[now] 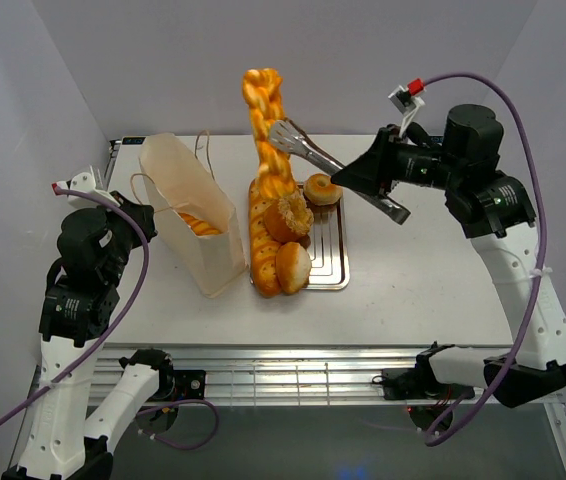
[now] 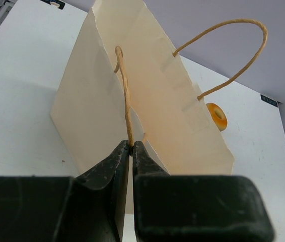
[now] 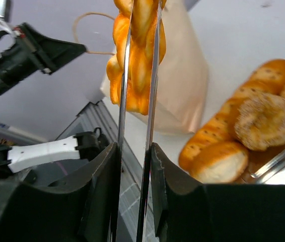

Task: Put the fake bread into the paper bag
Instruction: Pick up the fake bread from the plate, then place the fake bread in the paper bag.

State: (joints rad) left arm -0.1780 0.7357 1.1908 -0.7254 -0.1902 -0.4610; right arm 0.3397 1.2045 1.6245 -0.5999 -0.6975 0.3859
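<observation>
**A:** What sits nearest the arms?

**B:** The left end effector (image 2: 131,146), at about 9 o'clock on the table (image 1: 423,270). Its jaws are pressed together on the near cord handle (image 2: 126,96) of the paper bag (image 1: 213,262). The bag stands upright with its mouth open, and an orange piece (image 1: 201,225) shows inside.

**A:** And at 3 o'clock of the bag?

**B:** The silver tray (image 1: 331,265), just beside it. A long loaf (image 1: 261,255) lies along its bag-side edge. A pale roll (image 1: 293,266) is nearest, a crusted roll (image 1: 288,218) behind it, and a bagel (image 1: 322,188) farthest back.

**A:** The right arm?

**B:** The right end effector (image 3: 135,148) is clamped on metal tongs (image 1: 303,148). The tongs squeeze the braided bread (image 1: 266,115), which hangs upright at 12 o'clock of the tray. Whether its lower end touches the loaves, I cannot tell.
</observation>
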